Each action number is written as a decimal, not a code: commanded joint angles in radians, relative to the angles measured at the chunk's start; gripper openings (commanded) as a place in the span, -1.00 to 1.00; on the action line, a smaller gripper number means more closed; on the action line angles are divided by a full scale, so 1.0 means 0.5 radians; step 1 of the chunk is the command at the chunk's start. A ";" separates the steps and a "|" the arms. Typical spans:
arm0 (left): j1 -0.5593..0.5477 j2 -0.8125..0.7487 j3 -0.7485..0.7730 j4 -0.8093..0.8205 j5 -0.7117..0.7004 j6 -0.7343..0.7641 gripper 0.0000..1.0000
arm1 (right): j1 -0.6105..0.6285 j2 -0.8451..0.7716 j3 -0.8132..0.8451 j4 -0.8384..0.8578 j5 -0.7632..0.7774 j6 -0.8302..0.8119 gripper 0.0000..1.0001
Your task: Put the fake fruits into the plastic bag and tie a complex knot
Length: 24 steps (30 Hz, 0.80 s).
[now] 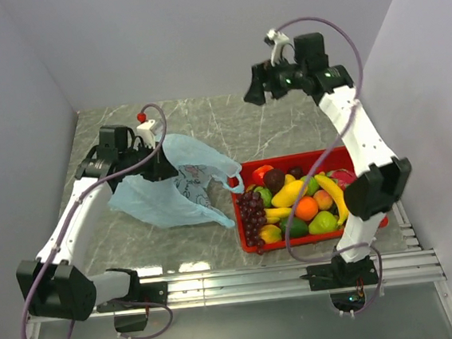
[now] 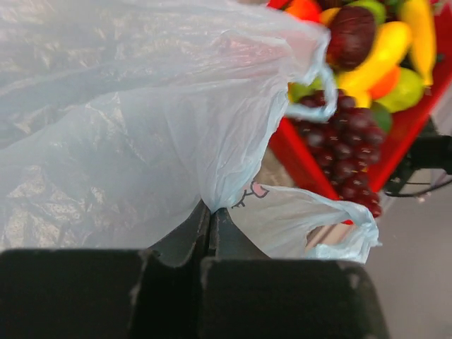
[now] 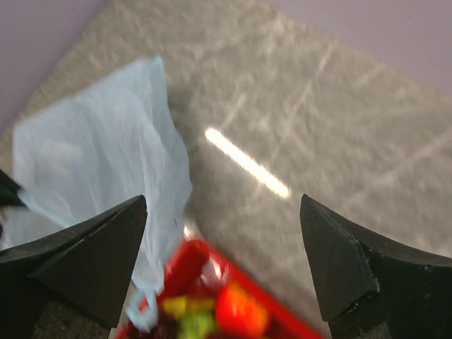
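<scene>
Plastic bag [image 1: 168,193] hangs crumpled from the left gripper above the table [image 1: 246,127], left of the red tray [image 1: 317,239], with one loop handle reaching to the tray's left edge. All the fake fruits [image 1: 297,203] appear to sit in the tray, and no knot has been tied.

The film looks thin, limp and very light, so it will likely collapse and slide instead of holding an open mouth. The best holds are probably the mouth rim or the loop handles, pulled apart to keep it open. The fruits look hard, glossy and light, so they are apt to roll or slip from a pinch.

The left gripper [image 2: 210,212] is clenched on a fold of the bag, its arm reaching forward well above the table. The right gripper [image 3: 222,205] is spread wide and holds nothing. It hangs high above the far side of the tray, with the arm raised and bent leftward at the wrist.
</scene>
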 commanded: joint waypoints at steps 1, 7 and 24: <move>-0.003 -0.121 0.016 0.076 0.226 -0.062 -0.99 | -0.046 -0.292 -0.270 -0.494 0.033 -0.334 0.91; -0.003 -0.088 -0.045 0.269 0.251 -0.313 -0.99 | -0.163 -0.802 -0.752 -0.795 -0.093 -0.507 0.72; 0.000 -0.039 -0.125 0.549 0.463 -0.627 -0.99 | 0.278 -1.445 -1.763 0.514 0.247 -0.129 0.96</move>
